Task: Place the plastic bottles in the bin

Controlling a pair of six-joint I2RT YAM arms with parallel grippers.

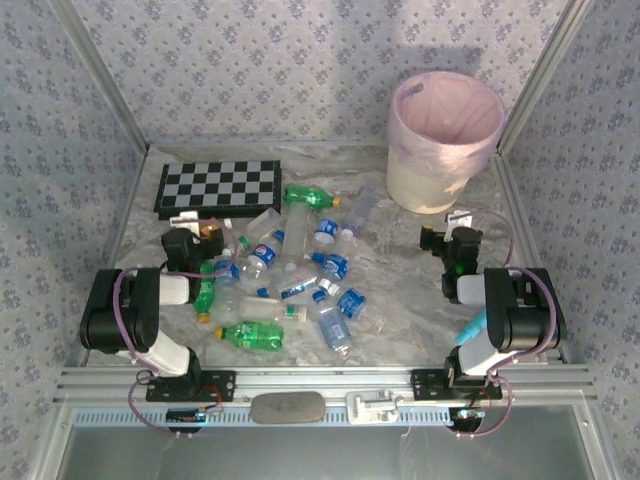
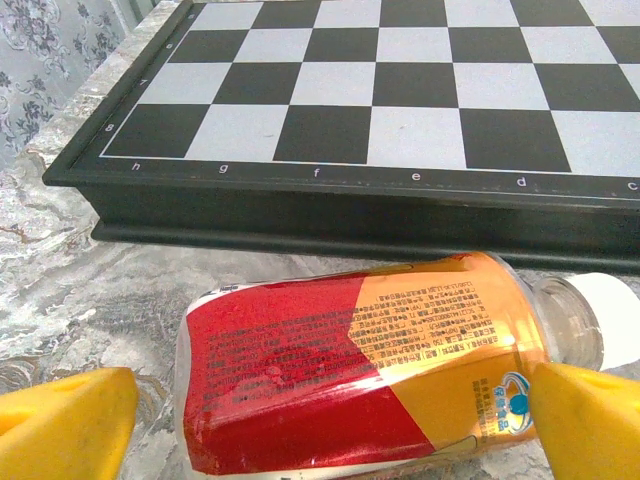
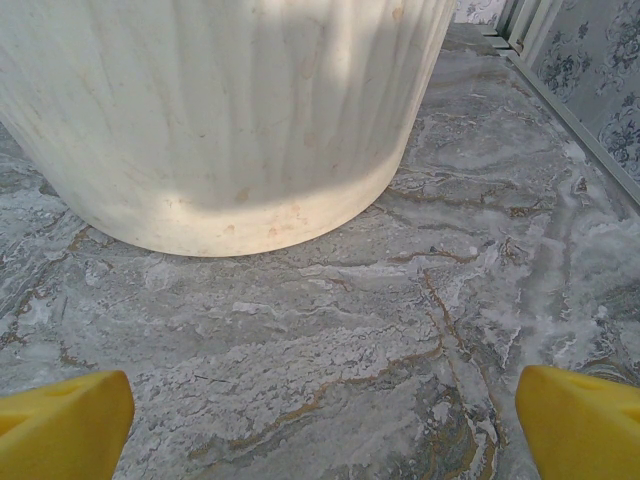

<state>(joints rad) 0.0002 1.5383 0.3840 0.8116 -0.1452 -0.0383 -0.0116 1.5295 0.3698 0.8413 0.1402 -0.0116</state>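
Several plastic bottles (image 1: pixel 300 270) lie scattered mid-table, mostly clear with blue caps. One green bottle (image 1: pixel 308 197) is at the back and another (image 1: pixel 250 335) near the front. The cream bin (image 1: pixel 445 140) with its pink liner stands at the back right. My left gripper (image 2: pixel 330 425) is open, its yellow fingers (image 2: pixel 60 425) on either side of a lying bottle (image 2: pixel 360 360) with a red and orange label and a white cap. Nothing is gripped. My right gripper (image 3: pixel 320 430) is open over bare marble, just in front of the bin's base (image 3: pixel 220 120).
A black-and-white chessboard (image 1: pixel 218 187) lies at the back left, right behind the labelled bottle (image 2: pixel 400 110). A teal marker-like object (image 1: pixel 470 325) sits by the right arm. Wallpapered walls and metal rails (image 1: pixel 320 378) enclose the table.
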